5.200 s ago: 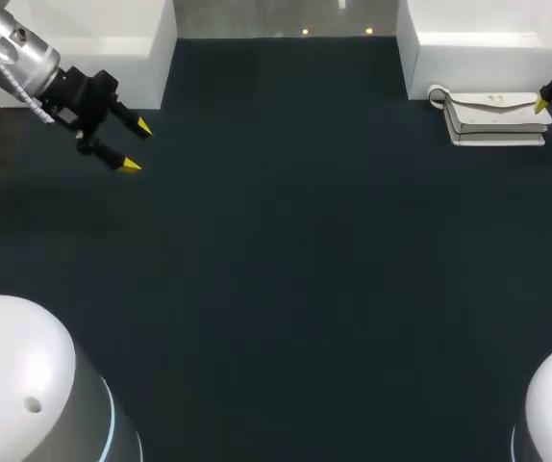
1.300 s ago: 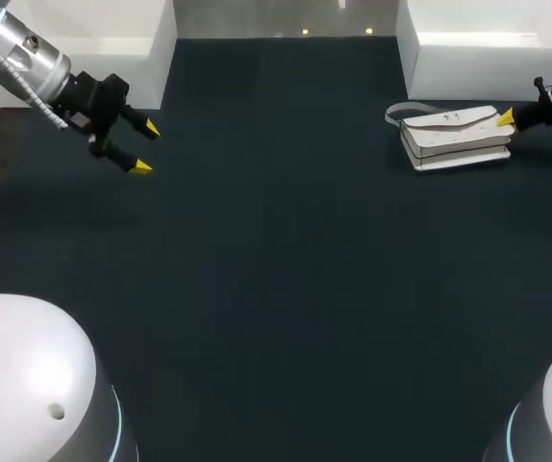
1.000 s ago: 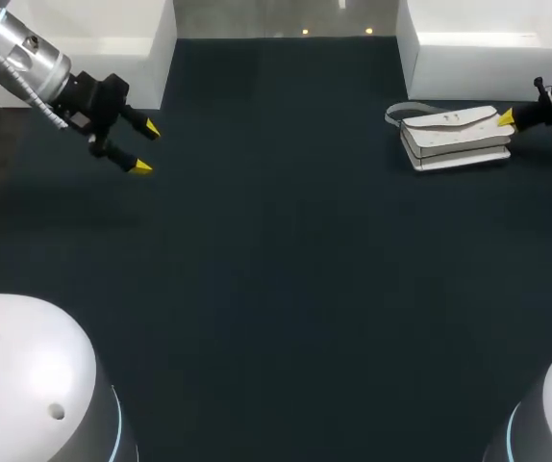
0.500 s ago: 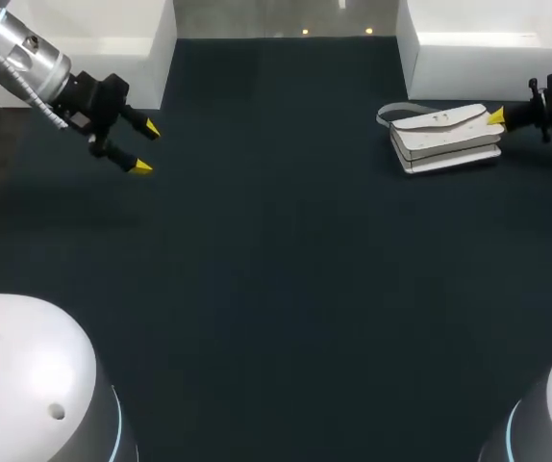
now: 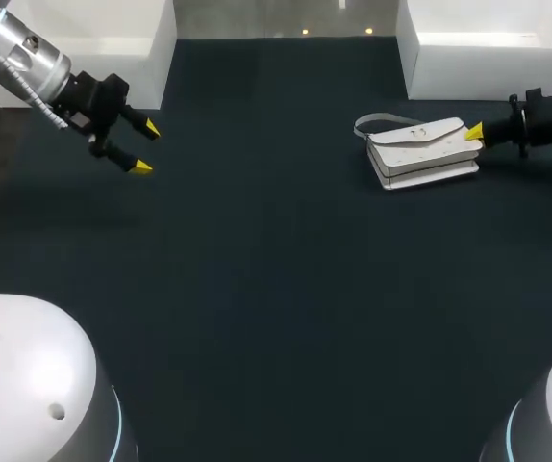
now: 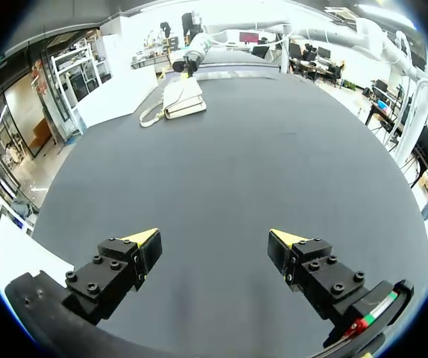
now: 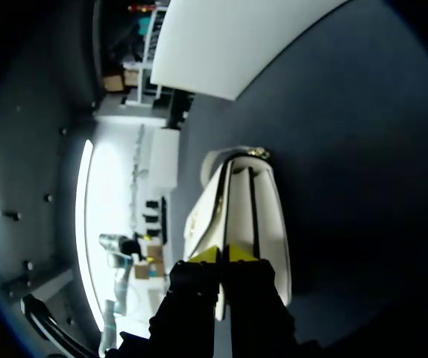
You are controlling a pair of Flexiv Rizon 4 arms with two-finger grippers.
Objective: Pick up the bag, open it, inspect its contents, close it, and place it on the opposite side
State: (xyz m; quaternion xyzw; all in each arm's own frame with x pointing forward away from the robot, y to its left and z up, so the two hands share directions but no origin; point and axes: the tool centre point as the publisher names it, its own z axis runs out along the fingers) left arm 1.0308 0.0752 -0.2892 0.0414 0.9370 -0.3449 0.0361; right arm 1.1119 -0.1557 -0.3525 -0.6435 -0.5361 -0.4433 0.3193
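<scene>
My right end effector (image 5: 475,132) is clenched on the right end of the bag (image 5: 422,152), which lies flat on the desk (image 5: 276,289), upper right of frame. Bag white, flap closed, strap (image 5: 372,121) looping off its left end. Left end effector (image 5: 144,147) released, upper left.

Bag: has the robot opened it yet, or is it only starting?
Only starting. Done: the right hand grips the white bag at one end. Now: it holds it, flap shut. Left to do: opening, looking inside, closing, putting it on the other side. The left hand hovers open, far away.
</scene>
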